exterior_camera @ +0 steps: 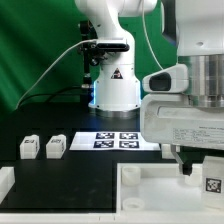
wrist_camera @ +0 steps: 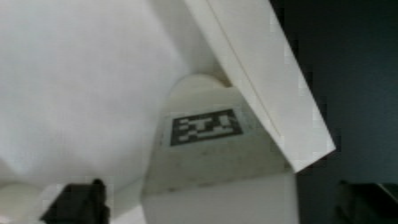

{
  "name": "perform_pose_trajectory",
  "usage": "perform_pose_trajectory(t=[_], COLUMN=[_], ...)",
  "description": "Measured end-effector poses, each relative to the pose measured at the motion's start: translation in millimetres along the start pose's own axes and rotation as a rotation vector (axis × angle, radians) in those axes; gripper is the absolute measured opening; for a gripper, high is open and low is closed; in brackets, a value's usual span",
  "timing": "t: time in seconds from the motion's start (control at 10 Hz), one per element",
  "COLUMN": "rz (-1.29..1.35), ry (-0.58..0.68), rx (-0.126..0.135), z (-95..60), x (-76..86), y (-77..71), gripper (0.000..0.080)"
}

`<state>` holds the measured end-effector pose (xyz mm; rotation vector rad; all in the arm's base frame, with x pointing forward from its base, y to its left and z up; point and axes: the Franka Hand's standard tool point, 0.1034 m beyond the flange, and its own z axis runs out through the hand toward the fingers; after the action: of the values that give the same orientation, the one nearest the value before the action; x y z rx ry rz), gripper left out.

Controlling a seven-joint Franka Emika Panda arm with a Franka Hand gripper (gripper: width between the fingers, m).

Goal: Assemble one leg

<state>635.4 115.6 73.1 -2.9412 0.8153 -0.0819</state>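
Now I hold my empty jaws open just over a leg (wrist_camera: pixel 214 150) at the tabletop's (exterior_camera: pixel 150 185) corner away from the spare legs (exterior_camera: pixel 42 147), so next I must seat it squarely there.
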Motion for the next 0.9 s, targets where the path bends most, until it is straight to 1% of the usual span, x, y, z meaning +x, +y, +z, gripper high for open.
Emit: perform_pose_trajectory(t=[0.1,0.2,0.3,0.4,0.5,0.6,0.7,0.8,0.9], rz=[0.041,0.060,0.163,0.281,0.390,0.552,0.733,0.974,1.194], ry=[0.000,0.000,-0.002,-0.004,-0.005,-0.012,-0.026,-0.054,-0.093], rx=[0.000,0.000,0.004,0.000,-0.002,-0.008,-0.021,-0.008,0.017], z=[0.0,0.0,0.1,0.6,0.8,0.9,0.5,2.3,2.9], x=[0.2,0.3,-0.2,-0.3,-0.2,-0.4,0.8,1.7,1.3], y=[0.2,0.3,-0.2,1.6,2.4,3.5,4.0,7.2,10.1], gripper=[0.0526,0.0526,0.0388,0.0295,0.0295,0.0295,0.0295,0.0295,0.0295])
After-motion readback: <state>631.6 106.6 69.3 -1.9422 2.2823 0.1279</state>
